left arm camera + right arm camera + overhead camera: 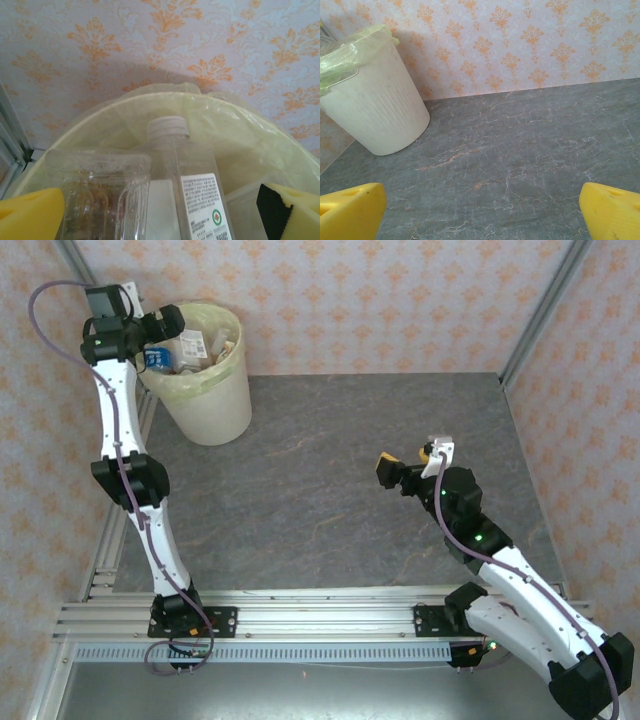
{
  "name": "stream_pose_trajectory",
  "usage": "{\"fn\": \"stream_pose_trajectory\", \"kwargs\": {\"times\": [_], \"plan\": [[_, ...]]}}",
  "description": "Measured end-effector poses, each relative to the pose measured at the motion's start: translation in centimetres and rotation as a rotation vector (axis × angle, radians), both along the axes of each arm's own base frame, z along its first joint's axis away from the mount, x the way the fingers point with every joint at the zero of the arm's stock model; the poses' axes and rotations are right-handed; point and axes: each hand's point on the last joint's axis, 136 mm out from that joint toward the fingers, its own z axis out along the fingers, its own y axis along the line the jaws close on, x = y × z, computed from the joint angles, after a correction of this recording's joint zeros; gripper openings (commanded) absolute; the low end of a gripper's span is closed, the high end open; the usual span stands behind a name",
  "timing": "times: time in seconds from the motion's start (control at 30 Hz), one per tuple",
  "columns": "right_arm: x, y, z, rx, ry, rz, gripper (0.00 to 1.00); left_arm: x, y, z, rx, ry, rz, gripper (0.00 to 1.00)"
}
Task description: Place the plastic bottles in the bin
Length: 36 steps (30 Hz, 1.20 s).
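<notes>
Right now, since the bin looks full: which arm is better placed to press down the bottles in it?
Left, likely. The left gripper, open, hangs over the bin, bottles just below; the right gripper, open, is over the table, well away.

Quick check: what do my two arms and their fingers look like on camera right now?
Both the left arm and right arm have white links, black joints and a greyish-purple cable. Finger pads are yellow foam. Green lights glow on the right arm.
</notes>
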Motion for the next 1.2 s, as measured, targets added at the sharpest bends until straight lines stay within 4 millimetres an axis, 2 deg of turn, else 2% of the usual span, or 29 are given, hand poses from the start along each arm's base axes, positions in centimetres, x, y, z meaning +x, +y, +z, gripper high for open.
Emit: {"fn": "stream_pose_trajectory", "kwargs": {"times": [0.1, 0.2, 0.4, 0.5, 0.57, 0.63, 0.73, 0.83, 0.93, 1.03, 1.13, 1.2], "plan": [[0.1, -0.1, 0.0, -0.001, -0.001, -0.009, 0.99, -1.6, -1.1, 1.5, -0.013, 0.001, -0.022, 1.0], [0.2, -0.6, 0.1, -0.006, -0.005, -0.038, 0.99, -4.2, -3.0, 3.4, -0.035, -0.007, -0.054, 1.0], [0.8, -2.9, 0.1, -0.017, -0.033, -0.169, 0.99, -12.0, -7.2, 7.4, -0.056, -0.104, -0.092, 1.0], [1.1, -5.1, -0.5, -0.031, -0.041, -0.276, 0.99, -16.1, -9.5, 7.2, -0.047, -0.158, -0.092, 1.0], [1.3, -7.0, -1.2, -0.055, -0.034, -0.364, 0.99, -19.2, -10.8, 5.7, -0.04, -0.173, -0.078, 1.0], [1.5, -9.0, -1.9, -0.082, -0.025, -0.452, 0.99, -21.5, -10.8, 3.6, -0.035, -0.165, -0.031, 1.0], [1.5, -12.2, -3.4, -0.128, -0.004, -0.569, 0.99, -25.0, -9.1, -1.0, -0.02, -0.149, 0.108, 1.0], [1.3, -15.2, -6.1, -0.177, 0.034, -0.66, 0.99, -27.7, -7.4, -6.1, 0.002, -0.098, 0.229, 1.0], [1.0, -18.0, -8.9, -0.213, 0.091, -0.756, 0.99, -29.4, -5.8, -11.1, 0.022, -0.031, 0.34, 1.0], [0.9, -20.4, -10.9, -0.217, 0.139, -0.841, 0.99, -30.3, -4.1, -15.9, 0.054, 0.022, 0.444, 1.0], [1.1, -22.0, -12.7, -0.213, 0.191, -0.896, 0.99, -31.3, -2.7, -20.5, 0.079, 0.09, 0.534, 1.0], [1.6, -22.2, -13.6, -0.209, 0.211, -0.895, 0.99, -31.4, -2.2, -22.7, 0.091, 0.118, 0.566, 1.0]]}}
